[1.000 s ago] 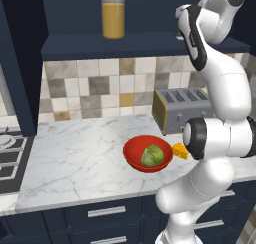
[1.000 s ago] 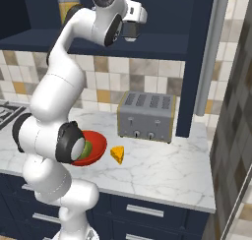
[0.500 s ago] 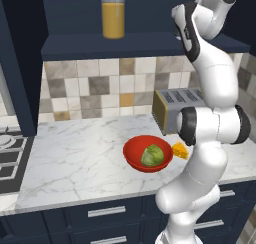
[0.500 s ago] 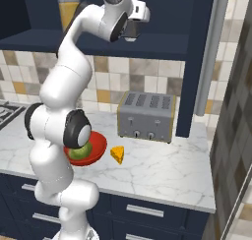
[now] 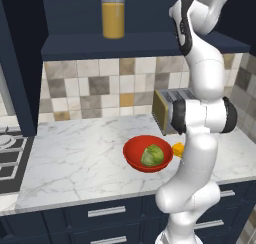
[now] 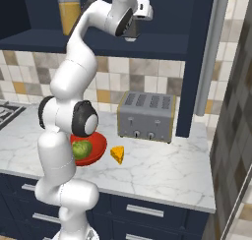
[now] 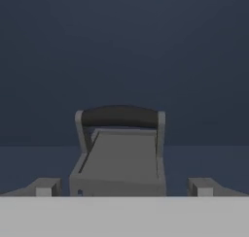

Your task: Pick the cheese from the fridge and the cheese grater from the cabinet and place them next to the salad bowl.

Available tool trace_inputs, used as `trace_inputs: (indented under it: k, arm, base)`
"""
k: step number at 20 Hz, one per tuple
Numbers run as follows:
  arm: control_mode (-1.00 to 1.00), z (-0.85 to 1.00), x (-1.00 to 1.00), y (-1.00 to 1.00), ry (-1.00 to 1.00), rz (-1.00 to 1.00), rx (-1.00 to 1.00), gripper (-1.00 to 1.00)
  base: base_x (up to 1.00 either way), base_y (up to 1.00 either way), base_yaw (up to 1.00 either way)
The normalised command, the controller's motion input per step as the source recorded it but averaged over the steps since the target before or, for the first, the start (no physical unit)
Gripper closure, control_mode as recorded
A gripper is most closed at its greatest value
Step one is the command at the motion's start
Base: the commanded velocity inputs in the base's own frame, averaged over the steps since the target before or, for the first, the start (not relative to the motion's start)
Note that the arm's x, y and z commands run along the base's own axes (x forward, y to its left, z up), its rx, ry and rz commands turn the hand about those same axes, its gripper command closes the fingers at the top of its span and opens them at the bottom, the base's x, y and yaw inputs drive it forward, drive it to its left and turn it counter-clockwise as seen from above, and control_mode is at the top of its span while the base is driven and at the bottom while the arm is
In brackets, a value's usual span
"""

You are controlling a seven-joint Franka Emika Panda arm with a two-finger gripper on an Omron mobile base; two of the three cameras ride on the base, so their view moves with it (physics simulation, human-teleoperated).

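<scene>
Marble worktop (image 6: 162,167) carries one salad bowl (image 5: 148,153), one cheese wedge (image 6: 117,154) beside it, one toaster (image 6: 146,116). My pincer (image 7: 121,187) gapes wide before one cheese grater (image 7: 118,153) in the cabinet (image 6: 162,42) niche.

cheese (image 5: 178,149) mostly in view, jar (image 5: 113,12) cut off by the top edge

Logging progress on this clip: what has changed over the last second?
The white arm swung further round at its lower joints, its raised hand staying up at the dark navy wall cabinet, open before the small grey metal grater. Nothing was gripped or released. The orange cheese wedge and red salad bowl stayed put.
</scene>
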Motion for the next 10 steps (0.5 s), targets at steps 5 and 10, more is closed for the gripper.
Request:
trace_inputs:
  k: [5,10]
  arm:
    - [-1.00,0.00,0.18,-0.04,0.00,0.00,-0.03,-1.00]
    - [-1.00,-0.06,0.11,0.00,0.00,0.00,-0.01,-1.00]
  base:
    - [0.00,0.00,0.00]
    - [0.00,0.00,0.00]
